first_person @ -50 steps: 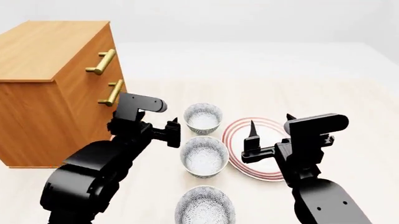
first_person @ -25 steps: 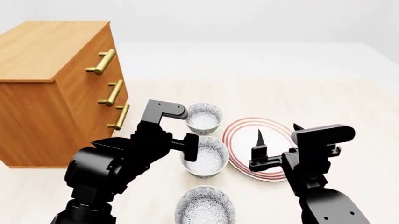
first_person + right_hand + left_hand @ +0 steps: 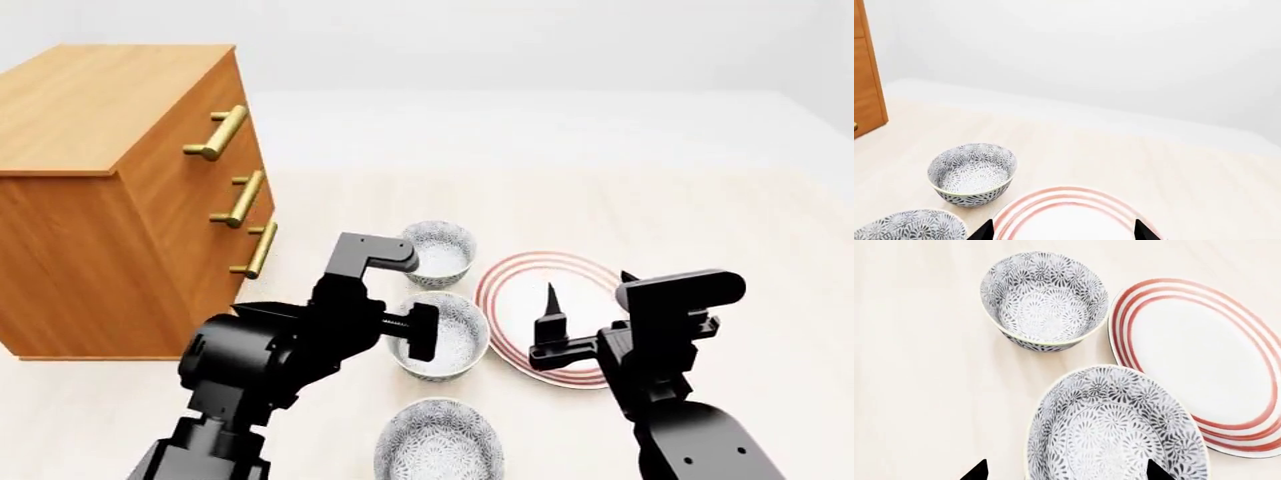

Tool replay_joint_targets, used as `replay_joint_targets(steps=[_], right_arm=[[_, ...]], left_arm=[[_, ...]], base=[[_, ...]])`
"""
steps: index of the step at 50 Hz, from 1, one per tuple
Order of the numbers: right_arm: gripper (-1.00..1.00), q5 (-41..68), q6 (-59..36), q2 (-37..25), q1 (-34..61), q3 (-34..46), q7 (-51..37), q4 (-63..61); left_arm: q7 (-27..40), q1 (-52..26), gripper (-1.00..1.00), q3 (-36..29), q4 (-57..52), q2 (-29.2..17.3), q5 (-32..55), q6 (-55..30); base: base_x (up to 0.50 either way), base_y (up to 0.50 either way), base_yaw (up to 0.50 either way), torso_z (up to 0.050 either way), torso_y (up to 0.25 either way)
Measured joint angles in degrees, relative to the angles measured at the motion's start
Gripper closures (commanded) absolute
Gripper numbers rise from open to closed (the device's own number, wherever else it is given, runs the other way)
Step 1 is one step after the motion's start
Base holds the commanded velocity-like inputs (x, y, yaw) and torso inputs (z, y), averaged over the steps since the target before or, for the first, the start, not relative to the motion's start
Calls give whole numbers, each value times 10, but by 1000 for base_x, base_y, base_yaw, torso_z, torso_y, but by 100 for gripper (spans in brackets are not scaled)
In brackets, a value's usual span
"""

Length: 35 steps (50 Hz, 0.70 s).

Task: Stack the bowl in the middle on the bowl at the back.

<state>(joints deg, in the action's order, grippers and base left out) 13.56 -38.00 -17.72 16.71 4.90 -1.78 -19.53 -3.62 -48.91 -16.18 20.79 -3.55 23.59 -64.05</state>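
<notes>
Middle bowl (image 3: 438,338) sits on the bench (image 3: 694,215) in a near-to-far row of three, just near of the back bowl (image 3: 438,252) and just left of the red-ringed plate (image 3: 554,318). The left hand (image 3: 407,330) hovers at its left rim, fingers spread apart, straddling the near part of the bowl in the left wrist view. The right hand (image 3: 547,325) hangs apart over the plate, empty. The left arm is nearer, so it looks best placed to lift the bowl and carry it farther back.

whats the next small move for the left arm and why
Probably lower the left gripper so its open fingers straddle the rim of the middle bowl, then close. The left wrist view shows the fingertips spread on either side of that rim, nothing gripped, and the back bowl sits empty.
</notes>
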Motion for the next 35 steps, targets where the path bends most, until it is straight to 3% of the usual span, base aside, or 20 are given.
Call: replay_joint_targets(steps=[35], right_arm=[[-100, -1, -1, -2, 3, 15, -9, 1]], left_arm=[[-10, -24, -100, -39, 153, 11, 11, 86]], base=[[0, 0, 0, 0, 0]])
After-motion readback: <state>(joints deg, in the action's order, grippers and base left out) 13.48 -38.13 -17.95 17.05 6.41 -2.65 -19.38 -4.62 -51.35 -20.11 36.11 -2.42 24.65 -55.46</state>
